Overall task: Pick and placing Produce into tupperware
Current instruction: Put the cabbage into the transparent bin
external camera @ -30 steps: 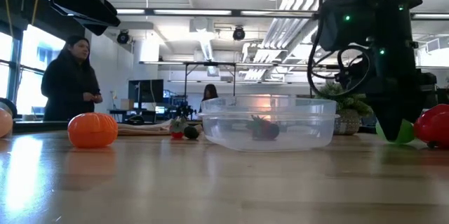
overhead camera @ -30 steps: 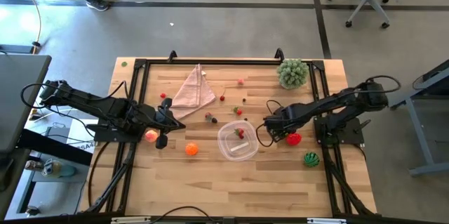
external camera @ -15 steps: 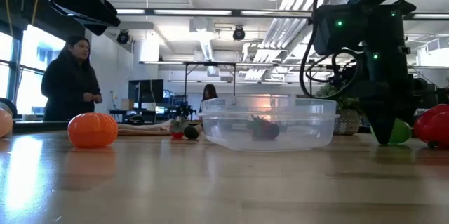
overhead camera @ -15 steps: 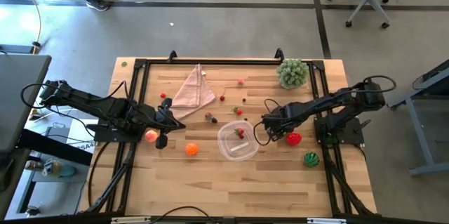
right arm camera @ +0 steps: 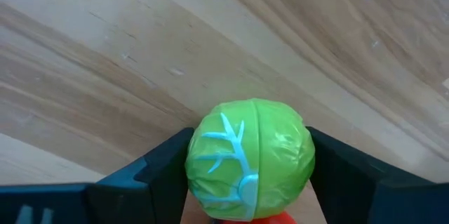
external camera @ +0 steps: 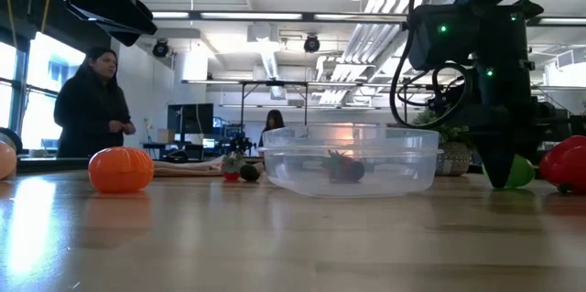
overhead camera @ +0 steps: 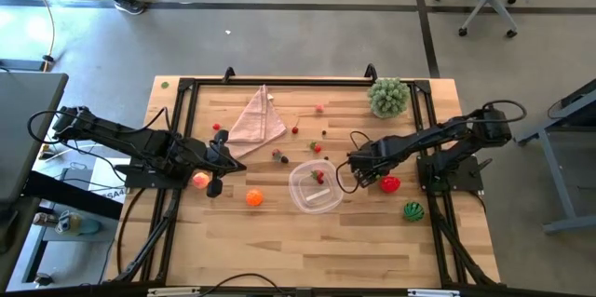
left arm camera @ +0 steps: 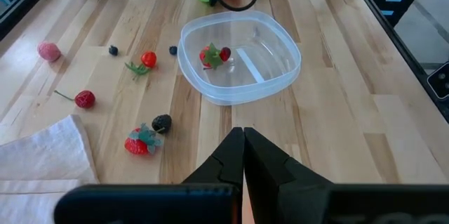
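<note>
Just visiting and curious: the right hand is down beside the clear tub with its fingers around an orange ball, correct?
Not quite: the ball between the right hand's fingers is green, as the right wrist view shows. The hand is indeed down beside the clear tub.

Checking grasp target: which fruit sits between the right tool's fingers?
The green ball, flanked by the right tool; the red fruit lies beside it.

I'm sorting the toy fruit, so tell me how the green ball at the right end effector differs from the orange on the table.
The green ball is pale green with light leaf-vein markings; the orange is plain orange with faint ribs.
The green ball sits between the right end effector's fingers, right of the tupperware; the orange lies alone on the table, left of it, untouched.
Both are round and outside the tupperware.
</note>
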